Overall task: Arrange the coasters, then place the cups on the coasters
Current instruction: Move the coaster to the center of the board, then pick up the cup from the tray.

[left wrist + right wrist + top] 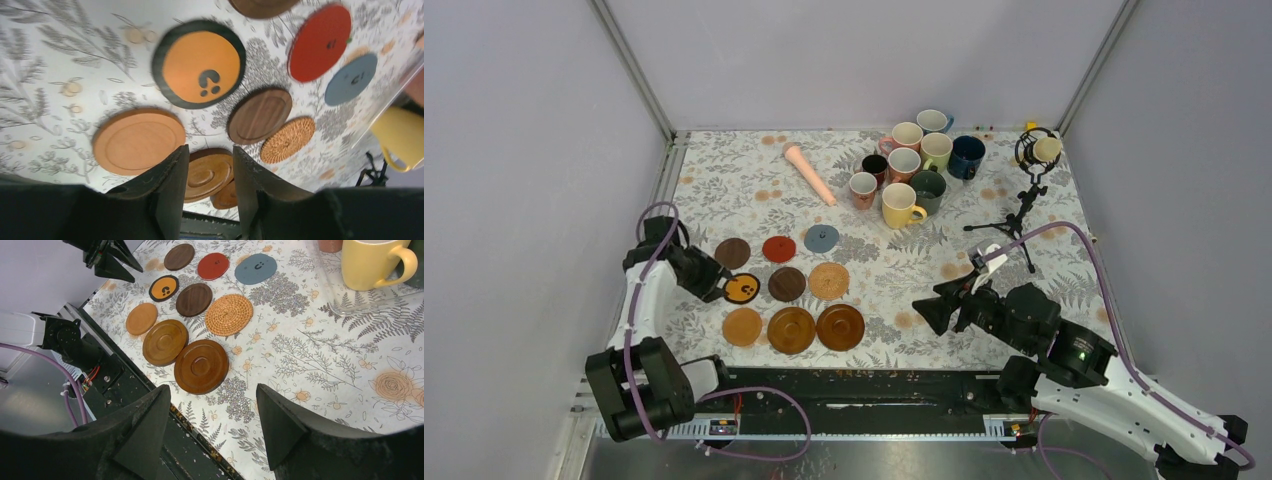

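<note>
Nine coasters [787,284] lie in a three-by-three block on the near left of the bench [904,260], none bearing a cup. The cups [907,160] crowd together at the far middle, overlapping so that we cannot count them surely from above. The yellow mug [900,205] stands nearest of them; in the right wrist view its top is cut off, and beneath it runs a clear edge [350,310] — tray or sheet, we cannot tell. In the left wrist view the far dark brown coaster [262,5] is cropped by the top of the frame, and one brown wood coaster [226,196] shows only as a sliver between the fingers. Left arm: rising along the bench's left edge, wrist turned inward, left pincer [717,284] just beside the left rim of the black-rimmed orange coaster [742,288]; touching or hovering, we cannot make out. Its jaws stand a little apart with nothing between them. Right arm: stretched well above the bench from the near right corner, pointing left, right pincer [921,311] over bare patterned bench, well apart from the block — jaws spread wide, empty. A pink stick [809,172] lies beyond the block; a black tripod microphone [1022,200] stands at the far right.
</note>
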